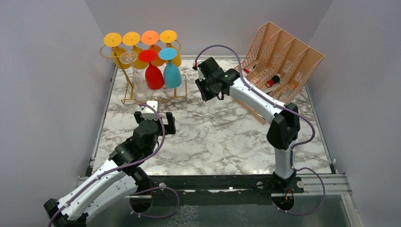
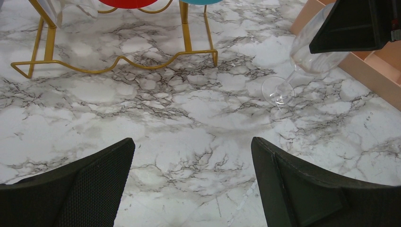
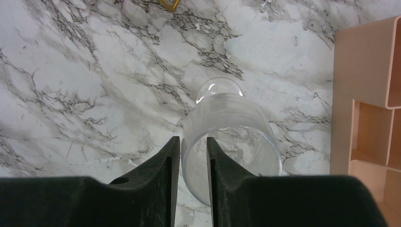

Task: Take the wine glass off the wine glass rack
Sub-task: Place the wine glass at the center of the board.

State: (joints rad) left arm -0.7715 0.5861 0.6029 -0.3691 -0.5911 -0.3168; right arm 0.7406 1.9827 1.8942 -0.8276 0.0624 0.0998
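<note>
Arm [image 1: 255,97] outstretched (fingers [image 3: 165,161] astride wine glass [image 3: 231,127])

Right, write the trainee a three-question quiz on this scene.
1. True or false: the left jaws stand open and empty.
2. Which glass hangs on the rack right beside the red glass? A blue glass; B green glass; C black glass.
3. Short answer: which jaws straddle the rim of the clear glass away from the rack?

Key: 1 true; 2 A; 3 the right jaws.
</note>
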